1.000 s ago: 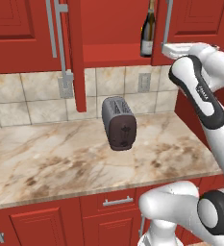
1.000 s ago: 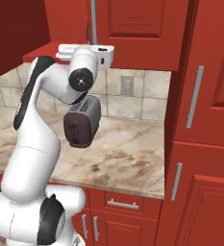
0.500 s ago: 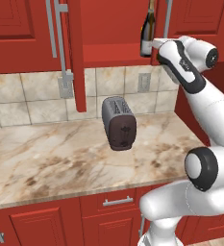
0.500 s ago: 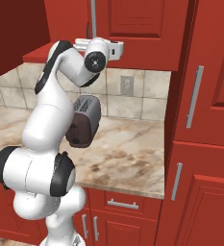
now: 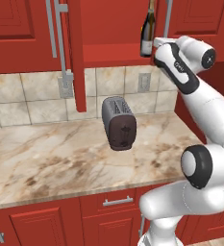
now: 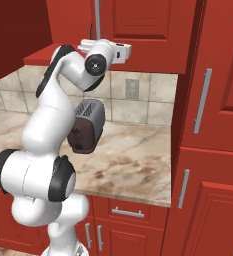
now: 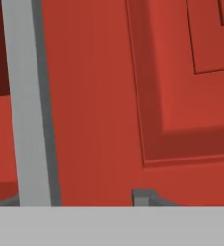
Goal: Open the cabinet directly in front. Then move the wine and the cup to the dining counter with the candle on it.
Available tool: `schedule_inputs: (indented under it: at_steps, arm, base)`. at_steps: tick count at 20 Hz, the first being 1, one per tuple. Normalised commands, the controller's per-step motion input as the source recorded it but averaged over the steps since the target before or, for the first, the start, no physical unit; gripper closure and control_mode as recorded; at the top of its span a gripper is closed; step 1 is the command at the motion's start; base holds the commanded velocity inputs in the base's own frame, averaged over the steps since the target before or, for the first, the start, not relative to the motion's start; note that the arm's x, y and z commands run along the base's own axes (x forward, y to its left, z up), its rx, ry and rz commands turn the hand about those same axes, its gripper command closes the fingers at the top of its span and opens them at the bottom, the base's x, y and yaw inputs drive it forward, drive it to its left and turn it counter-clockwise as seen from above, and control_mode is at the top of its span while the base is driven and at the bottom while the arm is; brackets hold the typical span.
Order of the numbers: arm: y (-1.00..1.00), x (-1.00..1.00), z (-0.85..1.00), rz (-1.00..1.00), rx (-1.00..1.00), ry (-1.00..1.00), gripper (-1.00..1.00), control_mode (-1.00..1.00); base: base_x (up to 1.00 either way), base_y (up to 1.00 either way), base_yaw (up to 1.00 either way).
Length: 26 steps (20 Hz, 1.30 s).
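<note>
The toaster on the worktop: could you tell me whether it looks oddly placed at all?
No. The toaster stands square to the tiled wall, out in the middle of the marbled worktop. It is upright and looks undamaged; nothing is spilled around it.

Camera layout: two base views and one hand view.
We look forward and down from behind the arm, left and right; both views share the toaster on the worktop. The hand view sits very close to the cabinet door and its handle.
</note>
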Motion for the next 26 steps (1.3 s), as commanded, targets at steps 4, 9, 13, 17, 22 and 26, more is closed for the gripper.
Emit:
schedule_inputs:
  at_steps: [4,9,13,17,22,26]
  arm:
    - [0.0,0.04,0.0,0.0,0.0,0.0,1.0,-1.0]
    - [0.0,0.0,0.0,0.0,0.0,0.0,1.0,-1.0]
    - [-0.08,-0.1,0.01,0.0,0.0,0.0,1.0,-1.0]
    - [-0.57,-0.73,0.15,-0.07,0.02,0.0,1.0,-1.0]
    - [-0.76,-0.89,0.19,-0.12,0.03,-0.01,1.0,-1.0]
    - [-0.86,-0.89,0.21,-0.14,0.05,0.0,1.0,-1.0]
  base:
    - [0.0,0.0,0.0]
    - [0.0,0.0,0.0]
    - [0.0,0.0,0.0]
    - [0.0,0.0,0.0]
    - [0.0,0.0,0.0]
    - [0.0,0.0,0.0]
